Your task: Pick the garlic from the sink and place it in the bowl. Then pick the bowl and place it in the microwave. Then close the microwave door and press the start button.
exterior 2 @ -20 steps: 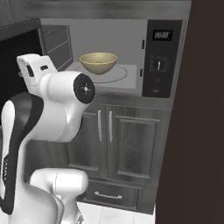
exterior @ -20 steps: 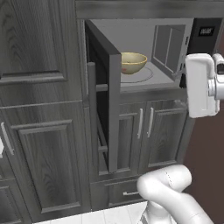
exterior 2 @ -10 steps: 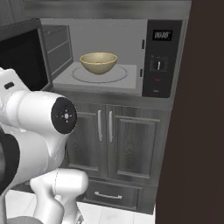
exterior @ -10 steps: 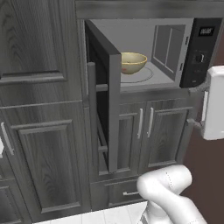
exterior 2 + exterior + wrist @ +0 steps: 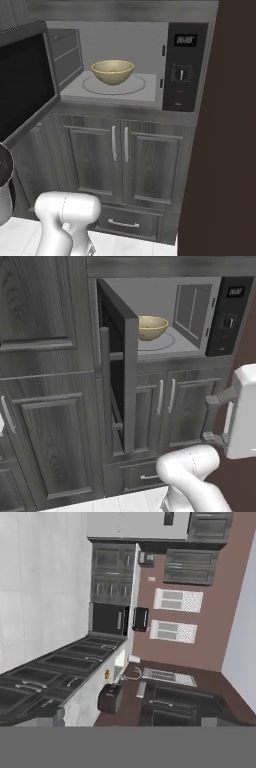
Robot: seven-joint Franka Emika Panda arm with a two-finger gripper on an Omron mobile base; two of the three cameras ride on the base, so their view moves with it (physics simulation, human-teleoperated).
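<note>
Fingers: state cannot be told; hand camera faces away across the kitchen. Bowl [image 5: 113, 72] sits centred on microwave [image 5: 150, 85] floor. Microwave door [image 5: 119, 371] stands swung out leftward, bar handle vertical, arm well right of it.

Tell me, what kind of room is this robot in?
It looks like a kitchen. A built-in black microwave stands open with a tan bowl inside, grey wooden cabinets sit under it, and the hand view shows a long counter with a sink faucet.
</note>
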